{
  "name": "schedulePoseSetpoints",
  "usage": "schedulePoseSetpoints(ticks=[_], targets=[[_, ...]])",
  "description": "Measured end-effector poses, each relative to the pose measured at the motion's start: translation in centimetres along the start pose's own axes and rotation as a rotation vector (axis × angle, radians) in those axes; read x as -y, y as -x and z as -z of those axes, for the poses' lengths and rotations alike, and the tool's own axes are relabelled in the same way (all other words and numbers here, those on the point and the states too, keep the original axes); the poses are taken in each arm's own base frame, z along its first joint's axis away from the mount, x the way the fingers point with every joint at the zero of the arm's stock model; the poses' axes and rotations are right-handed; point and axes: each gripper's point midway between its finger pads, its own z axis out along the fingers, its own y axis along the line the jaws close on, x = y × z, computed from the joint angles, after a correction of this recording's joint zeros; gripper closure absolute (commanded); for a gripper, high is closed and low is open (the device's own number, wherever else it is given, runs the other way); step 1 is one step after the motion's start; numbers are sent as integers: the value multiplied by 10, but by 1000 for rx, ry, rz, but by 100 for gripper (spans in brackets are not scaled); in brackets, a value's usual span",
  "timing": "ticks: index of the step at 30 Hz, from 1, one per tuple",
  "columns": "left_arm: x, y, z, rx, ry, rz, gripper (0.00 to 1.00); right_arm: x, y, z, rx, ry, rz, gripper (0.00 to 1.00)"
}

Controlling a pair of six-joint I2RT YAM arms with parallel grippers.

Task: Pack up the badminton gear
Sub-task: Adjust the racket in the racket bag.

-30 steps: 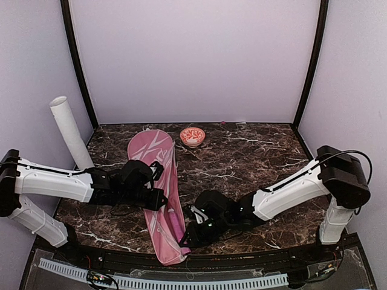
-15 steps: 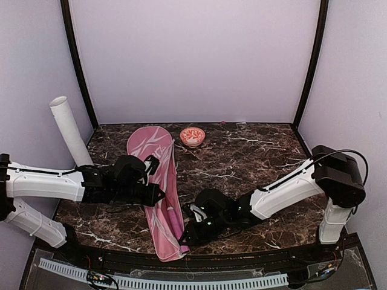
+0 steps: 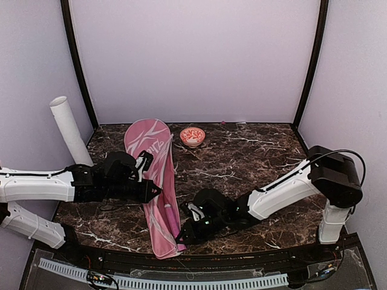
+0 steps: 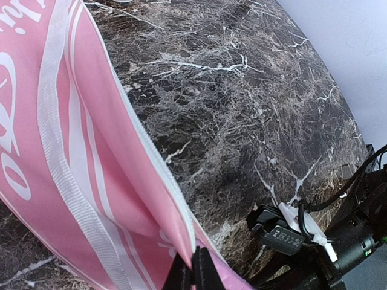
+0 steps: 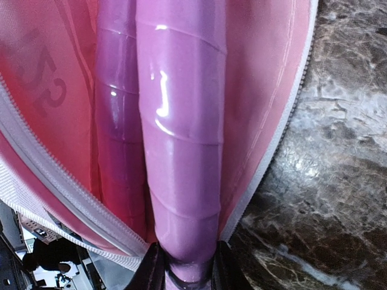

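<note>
The pink racket cover (image 3: 150, 163) lies lengthwise on the marble table (image 3: 254, 157), its zipper side open toward the right. My left gripper (image 3: 158, 189) is shut on the cover's white zipper edge (image 4: 151, 151), its fingertips (image 4: 202, 272) pinching the fabric. Inside the open cover lie two pink racket handles side by side (image 5: 181, 139) (image 5: 120, 133). My right gripper (image 5: 184, 275) is shut on the butt end of the nearer handle, at the cover's near end (image 3: 181, 232). The racket heads are hidden inside the cover. A long white tube (image 3: 71, 132) leans at the far left.
A small red-and-white patterned bowl (image 3: 192, 136) stands just right of the cover's far end. Purple walls close the back and sides. The table's curved front edge (image 3: 199, 257) runs just below the right gripper.
The cover has slid toward the back left, carried by my left gripper drawing left. My right gripper has stayed nearly in place, still on the handle.
</note>
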Motion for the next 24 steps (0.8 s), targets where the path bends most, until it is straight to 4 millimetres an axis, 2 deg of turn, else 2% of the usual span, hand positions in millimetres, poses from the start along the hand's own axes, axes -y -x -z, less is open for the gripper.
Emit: schedulePoseSetpoints(ticks=[12, 24], targets=[[-5, -5, -13, 0, -2, 6, 100, -7, 7, 2, -14, -52, 6, 94], [0, -3, -27, 4, -35, 7, 100, -8, 11, -8, -25, -45, 38, 94]])
